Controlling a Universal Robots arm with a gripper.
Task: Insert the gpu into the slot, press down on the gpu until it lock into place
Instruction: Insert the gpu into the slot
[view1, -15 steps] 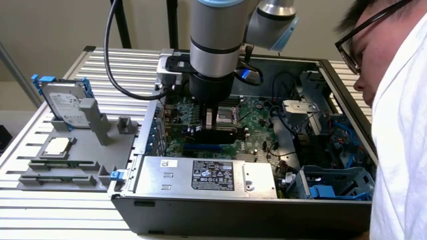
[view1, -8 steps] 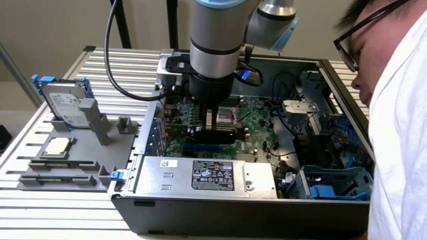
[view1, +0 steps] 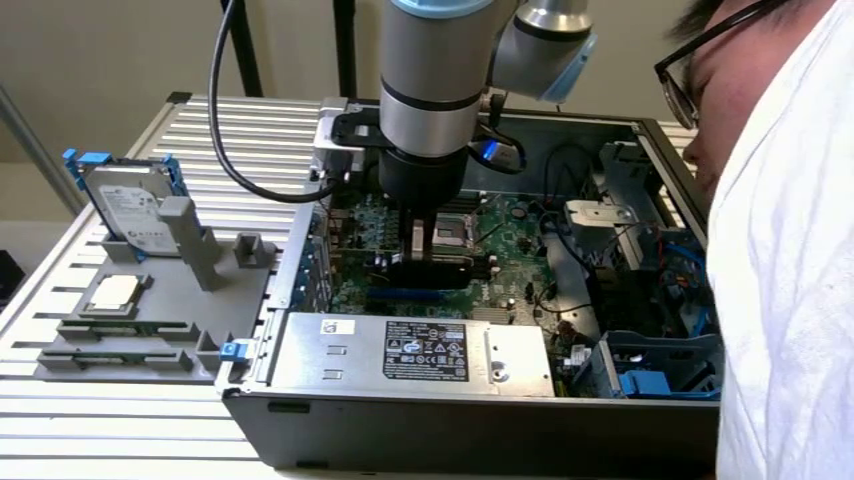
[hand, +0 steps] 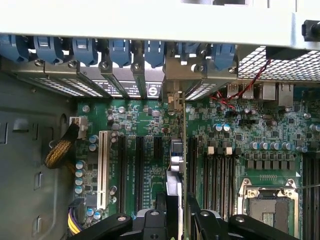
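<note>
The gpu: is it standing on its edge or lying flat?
On edge: the gpu looks thin, pinched upright in the gripper.

Black gpu (view1: 435, 272) upright on edge above blue slot (view1: 414, 297)

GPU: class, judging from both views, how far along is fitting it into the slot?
Done: the gpu is picked up and brought inside the case, over the motherboard. In hand: the gripper clamps it edge-on, just above the blue slot. Left: the slot's blue strip shows below the card, so seating and locking are not done, it seems.
</note>
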